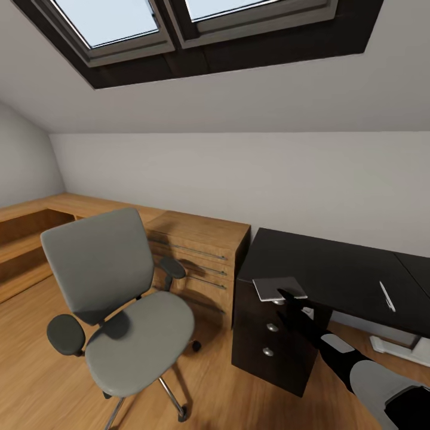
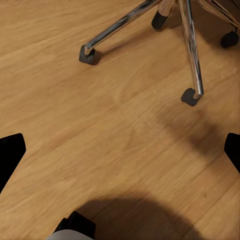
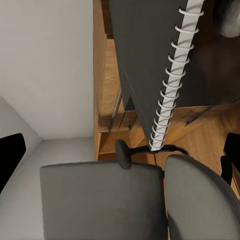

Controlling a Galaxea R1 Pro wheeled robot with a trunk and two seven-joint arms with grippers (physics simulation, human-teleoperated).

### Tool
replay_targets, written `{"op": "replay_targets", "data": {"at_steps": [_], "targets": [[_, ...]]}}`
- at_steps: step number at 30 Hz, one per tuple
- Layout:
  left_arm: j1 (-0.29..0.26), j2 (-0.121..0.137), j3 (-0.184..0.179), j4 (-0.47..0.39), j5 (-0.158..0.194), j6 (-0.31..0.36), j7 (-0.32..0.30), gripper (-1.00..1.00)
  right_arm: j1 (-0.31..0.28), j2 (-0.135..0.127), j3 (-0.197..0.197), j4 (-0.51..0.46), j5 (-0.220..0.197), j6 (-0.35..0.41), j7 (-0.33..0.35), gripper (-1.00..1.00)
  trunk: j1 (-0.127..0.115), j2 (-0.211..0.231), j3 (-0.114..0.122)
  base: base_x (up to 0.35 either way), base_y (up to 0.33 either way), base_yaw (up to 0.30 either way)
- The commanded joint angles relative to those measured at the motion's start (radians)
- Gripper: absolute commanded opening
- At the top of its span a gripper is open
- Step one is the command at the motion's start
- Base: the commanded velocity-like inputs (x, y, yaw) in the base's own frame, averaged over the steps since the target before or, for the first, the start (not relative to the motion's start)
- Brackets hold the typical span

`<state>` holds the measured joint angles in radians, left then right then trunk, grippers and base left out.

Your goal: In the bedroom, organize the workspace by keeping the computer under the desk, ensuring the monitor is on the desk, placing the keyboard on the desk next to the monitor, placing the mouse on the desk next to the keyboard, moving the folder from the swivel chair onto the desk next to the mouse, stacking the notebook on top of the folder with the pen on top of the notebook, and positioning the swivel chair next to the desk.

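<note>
The grey notebook [image 1: 276,287] lies flat at the front corner of the black desk [image 1: 334,266], partly over the edge. My right gripper [image 1: 292,302] reaches it from below right. In the right wrist view the notebook [image 3: 145,60] with its white spiral runs between the wide-apart fingers [image 3: 10,155], so the gripper [image 3: 120,155] is open around it. The white pen [image 1: 387,295] rests further right on the desk. The swivel chair [image 1: 119,286] stands left of the desk with a bare seat. My left gripper [image 2: 120,150] hangs open over the floor near the chair's silver base [image 2: 192,50].
A light wood cabinet [image 1: 200,251] with bar handles stands between chair and desk. A low wooden ledge [image 1: 24,236] runs along the left wall. Desk drawers with silver knobs [image 1: 272,327] face me. A white object is on the floor under the desk at the lower right. Dark-framed skylights [image 1: 119,24] sit overhead.
</note>
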<state>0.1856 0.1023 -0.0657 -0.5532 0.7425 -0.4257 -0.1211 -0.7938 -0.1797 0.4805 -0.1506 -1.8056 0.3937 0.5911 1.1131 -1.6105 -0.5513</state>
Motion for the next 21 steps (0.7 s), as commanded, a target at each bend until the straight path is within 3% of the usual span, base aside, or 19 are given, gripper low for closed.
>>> {"op": "replay_targets", "data": {"at_steps": [1,21], "targets": [[0.0,0.001,-0.006,-0.001,0.011,-0.004,-0.002,1.0,-0.001,-0.001,0.007,0.001,-0.009,0.004,0.004,1.0,0.0,0.0,-0.001,0.012,0.0,0.0],[0.0,0.001,-0.006,-0.001,0.009,-0.004,-0.003,1.0,-0.001,-0.001,0.006,0.004,-0.008,0.001,0.01,1.0,0.0,0.0,-0.001,0.021,0.0,0.0]]}}
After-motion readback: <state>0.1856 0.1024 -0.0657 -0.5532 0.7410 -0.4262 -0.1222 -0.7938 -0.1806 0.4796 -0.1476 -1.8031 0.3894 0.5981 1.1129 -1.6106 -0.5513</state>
